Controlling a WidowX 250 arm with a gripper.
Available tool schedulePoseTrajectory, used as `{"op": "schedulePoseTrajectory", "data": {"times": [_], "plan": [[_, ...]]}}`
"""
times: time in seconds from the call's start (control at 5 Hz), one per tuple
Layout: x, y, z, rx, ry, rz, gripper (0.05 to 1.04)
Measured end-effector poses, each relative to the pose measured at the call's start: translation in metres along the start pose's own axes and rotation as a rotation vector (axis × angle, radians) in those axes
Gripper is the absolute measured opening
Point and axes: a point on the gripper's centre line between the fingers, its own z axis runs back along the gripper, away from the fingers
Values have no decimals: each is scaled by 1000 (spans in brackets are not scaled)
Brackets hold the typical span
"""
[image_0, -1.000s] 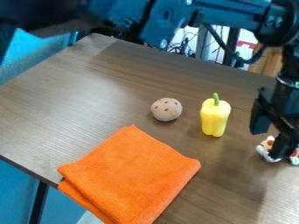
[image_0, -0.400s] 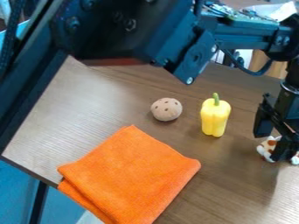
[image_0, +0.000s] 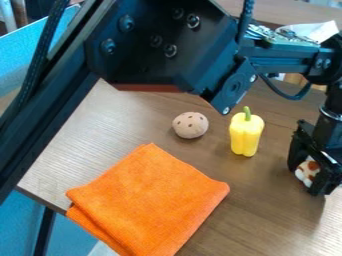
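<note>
At the right edge, low over the table, the gripper (image_0: 306, 181) stands open, its two fingers on either side of a small white plush toy (image_0: 307, 170) with orange-brown patches. Part of the toy is hidden behind the fingers, and whether they touch it I cannot tell. To the gripper's left a yellow bell pepper (image_0: 246, 134) with a green stem stands upright. Further left lies a round beige ball (image_0: 190, 125) with dark dots. An orange folded cloth (image_0: 148, 200) covers the lower left of the brown table (image_0: 260, 215).
The arm's thick links (image_0: 160, 47) cross the upper part of the view, above the ball and pepper. A dark beam runs down the left side over the table's left edge (image_0: 40, 199). White paper (image_0: 310, 31) lies behind the arm at the top right.
My gripper has come down around the plush toy, its fingers still apart. The arm's links have swung lower into the view, and the beam now covers the left side. The table objects have stayed put.
</note>
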Motion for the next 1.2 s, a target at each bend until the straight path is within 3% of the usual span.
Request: {"op": "schedulePoseTrajectory", "data": {"times": [0.2, 0.4, 0.6, 0.8, 1.0, 1.2], "plan": [[0, 0, 0, 2, -3, 41, 723], [-13, -4, -1, 3, 1, 73, 672], [-40, -8, 22, 49, -51, 114, 672], [-89, -19, 92, 123, -267, 202, 672], [-145, -29, 108, 144, -321, 302, 672], [-199, -16, 108, 184, -246, 463, 672]]}}
